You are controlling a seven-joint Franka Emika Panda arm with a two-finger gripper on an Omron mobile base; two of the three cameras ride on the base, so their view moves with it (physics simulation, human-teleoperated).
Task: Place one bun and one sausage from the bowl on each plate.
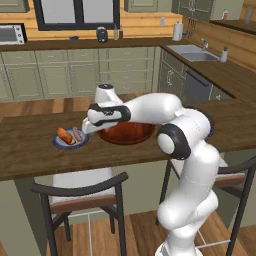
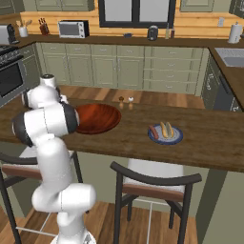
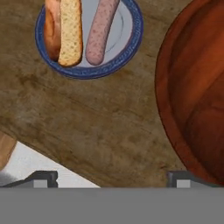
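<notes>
Two food items, a split tan bun (image 3: 64, 33) and a pinkish speckled sausage (image 3: 99, 30), lie side by side, parallel and just touching or nearly so, on the small round plate with a blue-grey rim and paler grey centre (image 3: 127, 41); laid lengthwise this way, both fit inside the rim. A second plate of the same kind (image 2: 178, 138) on the far side of the bowl carries its own bun and sausage in the right base view, so the task appears complete or close to it. Between both plates sits the large shallow bowl of glossy reddish-brown wood (image 2: 97, 118), and no food is visible in the part of its interior that shows. All three rest on the dark brown wooden bench (image 3: 87, 122). The end effector (image 3: 113, 178) hangs above bare bench just beside the bowl's rim, near the first plate, with its fingers spread wide and nothing between them, a posture consistent with a release over that plate.
</notes>
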